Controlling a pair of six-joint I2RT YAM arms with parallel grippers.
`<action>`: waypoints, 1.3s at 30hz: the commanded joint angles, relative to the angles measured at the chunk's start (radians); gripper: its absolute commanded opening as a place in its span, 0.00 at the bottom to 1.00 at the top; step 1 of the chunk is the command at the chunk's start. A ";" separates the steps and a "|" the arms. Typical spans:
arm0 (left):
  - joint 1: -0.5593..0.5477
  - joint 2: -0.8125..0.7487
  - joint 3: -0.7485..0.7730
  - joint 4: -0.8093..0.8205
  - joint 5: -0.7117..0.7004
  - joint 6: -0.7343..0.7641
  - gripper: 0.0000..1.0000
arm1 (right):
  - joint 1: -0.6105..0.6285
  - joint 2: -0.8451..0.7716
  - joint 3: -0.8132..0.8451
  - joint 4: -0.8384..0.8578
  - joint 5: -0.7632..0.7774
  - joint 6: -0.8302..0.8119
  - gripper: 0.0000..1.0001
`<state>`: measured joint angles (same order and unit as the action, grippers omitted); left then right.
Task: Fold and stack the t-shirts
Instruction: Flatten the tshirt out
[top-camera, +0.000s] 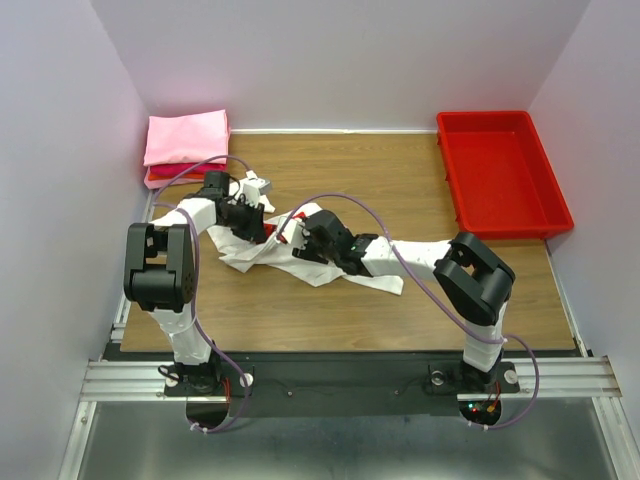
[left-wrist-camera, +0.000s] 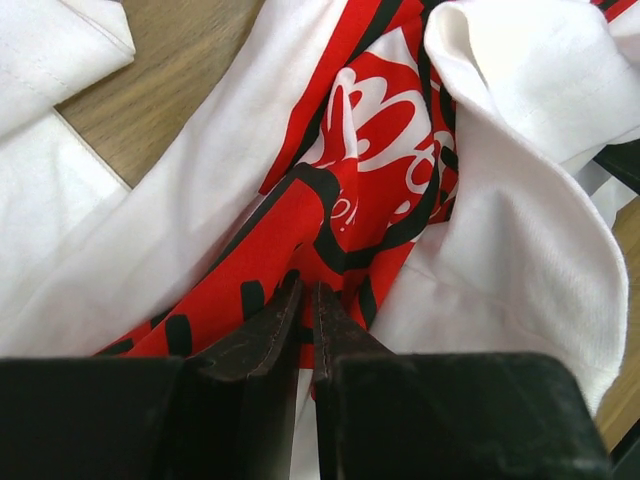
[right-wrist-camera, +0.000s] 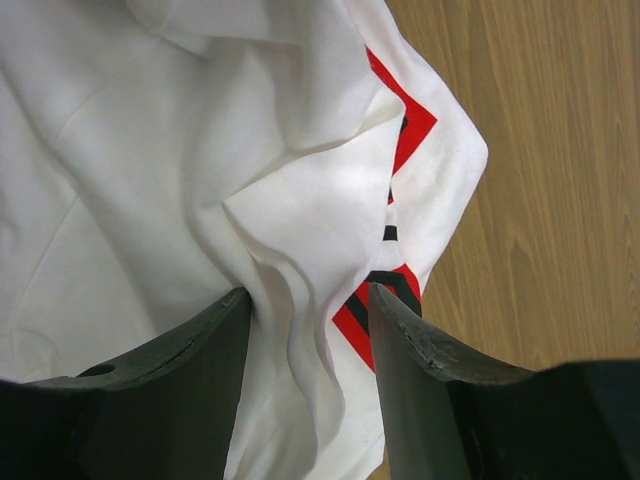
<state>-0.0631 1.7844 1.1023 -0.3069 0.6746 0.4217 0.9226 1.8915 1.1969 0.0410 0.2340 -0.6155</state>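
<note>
The white t-shirt (top-camera: 380, 283) lies crumpled in the middle of the wooden table, its red and black print (left-wrist-camera: 370, 130) bunched up. My left gripper (top-camera: 262, 232) presses down on its left part; in the left wrist view the gripper (left-wrist-camera: 305, 290) is shut on a pinch of the printed cloth. My right gripper (top-camera: 300, 236) is over the shirt's middle. In the right wrist view it (right-wrist-camera: 308, 295) stands open, straddling a raised fold of white cloth (right-wrist-camera: 290, 230). A folded pink t-shirt (top-camera: 185, 137) rests on a red one (top-camera: 160, 181) at the back left corner.
A rigid red plastic tray (top-camera: 505, 170) stands at the back right. White walls close in the table on three sides. Bare wood (top-camera: 350, 170) shows behind the shirt and along the near edge (top-camera: 330, 325).
</note>
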 joint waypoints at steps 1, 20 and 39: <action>0.008 -0.043 0.054 -0.032 0.026 0.025 0.23 | -0.016 -0.061 0.046 0.014 -0.038 0.054 0.56; -0.012 -0.105 0.059 -0.124 0.189 0.057 0.57 | -0.079 -0.049 0.084 -0.116 -0.182 0.037 0.52; 0.008 -0.427 -0.134 0.230 0.214 0.173 0.60 | -0.266 -0.037 0.128 -0.142 -0.559 0.404 0.01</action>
<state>-0.0364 1.4319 1.0348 -0.1902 0.8711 0.4671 0.6563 1.8591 1.2758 -0.1032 -0.1722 -0.3283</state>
